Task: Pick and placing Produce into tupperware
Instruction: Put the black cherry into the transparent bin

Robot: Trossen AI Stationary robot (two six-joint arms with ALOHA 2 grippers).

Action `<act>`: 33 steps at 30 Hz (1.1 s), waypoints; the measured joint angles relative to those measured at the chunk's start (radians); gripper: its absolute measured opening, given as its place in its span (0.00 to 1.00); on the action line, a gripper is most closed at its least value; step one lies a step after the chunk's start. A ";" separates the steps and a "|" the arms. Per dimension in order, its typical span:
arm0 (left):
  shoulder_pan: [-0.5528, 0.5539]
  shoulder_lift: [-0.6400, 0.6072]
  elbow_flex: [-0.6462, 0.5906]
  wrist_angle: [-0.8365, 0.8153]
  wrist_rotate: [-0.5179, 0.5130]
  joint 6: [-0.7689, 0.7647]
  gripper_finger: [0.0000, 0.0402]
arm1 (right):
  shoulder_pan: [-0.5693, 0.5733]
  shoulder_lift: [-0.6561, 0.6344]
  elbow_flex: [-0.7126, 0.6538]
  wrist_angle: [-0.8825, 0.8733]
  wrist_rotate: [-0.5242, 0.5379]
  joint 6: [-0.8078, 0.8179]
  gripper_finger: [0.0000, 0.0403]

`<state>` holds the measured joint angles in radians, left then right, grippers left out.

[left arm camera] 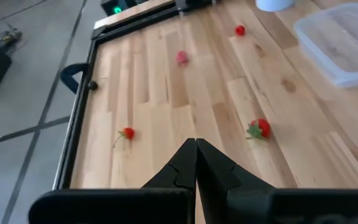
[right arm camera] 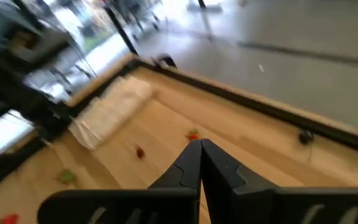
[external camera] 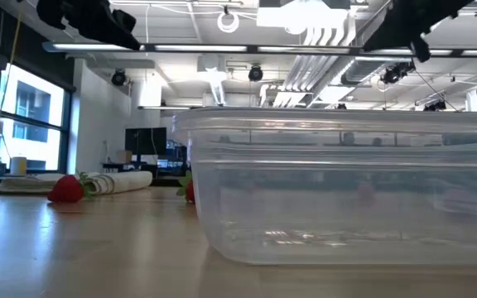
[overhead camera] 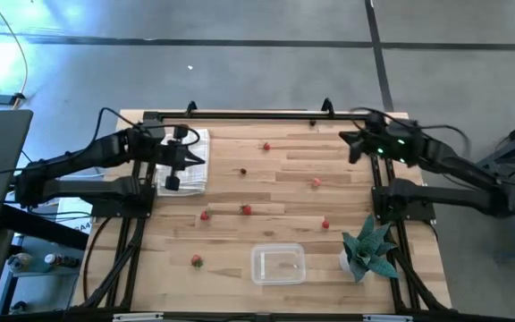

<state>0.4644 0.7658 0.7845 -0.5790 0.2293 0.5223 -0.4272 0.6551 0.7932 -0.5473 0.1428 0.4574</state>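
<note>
Small red berries lie scattered on the wooden table: one near the far edge [overhead camera: 266,146], others at mid-table [overhead camera: 246,209] [overhead camera: 316,182] and one near the front [overhead camera: 196,260]. The clear tupperware [overhead camera: 278,264] stands on its base near the table's near edge and looks empty; it fills the low view [external camera: 346,186]. My left gripper [overhead camera: 195,161] [left arm camera: 196,146] hovers shut above the table's far left, beside the white cloth. My right gripper [overhead camera: 351,143] [right arm camera: 201,146] hovers shut above the far right. Neither holds anything.
A white folded cloth [overhead camera: 184,161] lies at the far left under the left arm. A teal spiky potted plant [overhead camera: 369,250] stands at the near right, next to the tupperware. A black rail [overhead camera: 240,114] runs along the table's far edge.
</note>
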 joint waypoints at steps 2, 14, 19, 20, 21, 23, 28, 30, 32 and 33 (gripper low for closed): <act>0.000 -0.003 0.000 0.006 0.001 0.001 0.00 | -0.068 0.061 0.031 -0.021 -0.037 0.014 0.00; 0.000 -0.022 0.000 0.006 0.007 0.001 0.00 | -0.355 0.537 0.487 -0.388 -0.159 -0.118 0.03; 0.000 -0.022 0.000 0.005 0.062 0.010 0.00 | -0.382 0.766 0.657 -0.506 -0.159 -0.188 0.14; 0.000 -0.022 0.000 0.005 0.079 0.018 0.00 | -0.384 0.809 0.686 -0.512 -0.156 -0.194 0.16; 0.000 -0.022 0.000 0.005 0.097 0.023 0.00 | -0.385 0.851 0.714 -0.517 -0.149 -0.197 0.18; 0.000 -0.022 0.000 0.005 0.124 0.024 0.00 | -0.386 0.932 0.767 -0.529 -0.143 -0.193 0.21; 0.000 -0.022 0.000 0.005 0.184 0.027 0.00 | -0.385 1.109 0.883 -0.576 -0.141 -0.169 0.23; 0.000 -0.022 0.000 0.005 0.210 0.028 0.00 | -0.384 1.176 0.917 -0.602 -0.140 -0.167 0.23; 0.000 -0.022 0.000 0.005 0.228 0.028 0.00 | -0.384 1.237 0.945 -0.625 -0.139 -0.152 0.23; 0.000 -0.022 0.000 0.005 0.233 0.028 0.00 | -0.384 1.265 0.955 -0.633 -0.139 -0.146 0.23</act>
<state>0.4644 0.7441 0.7845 -0.5743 0.4625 0.5499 -0.8116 1.9198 1.7486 -1.1800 0.0036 0.3115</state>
